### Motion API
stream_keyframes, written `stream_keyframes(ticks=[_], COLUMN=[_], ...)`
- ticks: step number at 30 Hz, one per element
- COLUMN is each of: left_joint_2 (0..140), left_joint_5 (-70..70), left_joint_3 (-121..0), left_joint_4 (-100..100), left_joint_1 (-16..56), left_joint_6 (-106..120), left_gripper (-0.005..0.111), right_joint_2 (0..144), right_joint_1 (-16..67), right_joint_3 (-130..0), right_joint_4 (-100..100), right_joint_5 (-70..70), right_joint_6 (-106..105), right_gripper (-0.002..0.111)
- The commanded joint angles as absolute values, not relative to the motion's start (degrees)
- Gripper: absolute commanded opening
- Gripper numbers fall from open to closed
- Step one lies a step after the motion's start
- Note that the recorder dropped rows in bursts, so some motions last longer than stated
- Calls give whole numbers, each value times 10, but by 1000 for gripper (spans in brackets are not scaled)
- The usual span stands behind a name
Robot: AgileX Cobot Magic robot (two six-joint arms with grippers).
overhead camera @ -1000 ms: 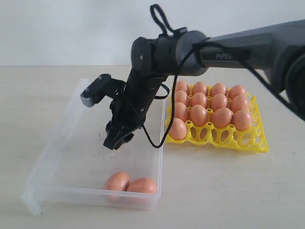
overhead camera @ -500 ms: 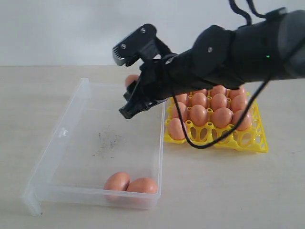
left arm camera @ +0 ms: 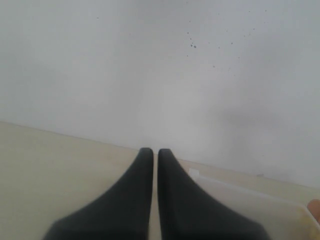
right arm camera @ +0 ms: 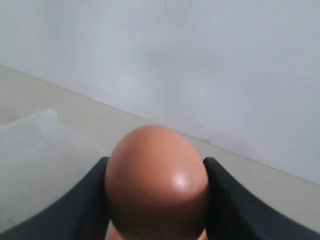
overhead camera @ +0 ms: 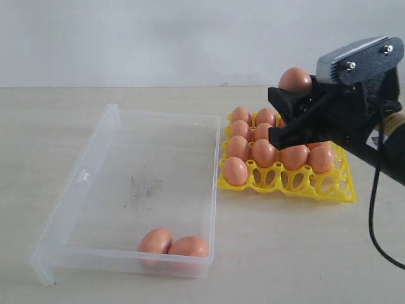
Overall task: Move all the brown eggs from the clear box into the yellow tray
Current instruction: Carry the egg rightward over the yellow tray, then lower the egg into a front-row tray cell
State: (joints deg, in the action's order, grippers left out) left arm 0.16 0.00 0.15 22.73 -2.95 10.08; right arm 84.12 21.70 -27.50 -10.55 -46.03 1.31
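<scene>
Exterior cam: front-on, slightly raised, mid-range, facing the wall (overhead camera: pixel 190 38) over clear box (overhead camera: pixel 152 183) and yellow tray (overhead camera: pixel 342 194). Left wrist cam sits low behind my left gripper (left arm camera: pixel 155 151), facing that wall, box corner in shot. Right wrist cam: tight behind my right gripper (right arm camera: pixel 156 161) and its brown egg (right arm camera: pixel 156 190); box edge shared too.

- My right gripper (overhead camera: pixel 278 115): matte black, blocky.
- Grey wrist block (overhead camera: pixel 354 60), 2 screws showing.
- Thin black cable (overhead camera: pixel 372 209), small white label (overhead camera: pixel 375 140).
- My left gripper (left arm camera: pixel 155 155): 2 black tapered fingers.
</scene>
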Motion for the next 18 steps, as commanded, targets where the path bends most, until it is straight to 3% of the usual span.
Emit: stream_keyframes(ticks=[1,7,12,18], left_joint_2=[0,0,0,0], left_joint_5=[0,0,0,0], left_joint_3=[0,0,0,0], left_joint_4=[229,229,229,229], left_joint_1=[-27,-27,-27,-27], left_joint_6=[104,104,104,104], left_gripper=[4,4,4,4], right_joint_2=[847,972,1122,1185], right_joint_1=[122,12,5,5], right_joint_3=[-267,-267,-341,-397], right_joint_4=[-321,-560,-630,-635], right_joint_5=[-523,-681,-700,-700], right_joint_6=[154,223,250,270], right_gripper=[0,0,0,0])
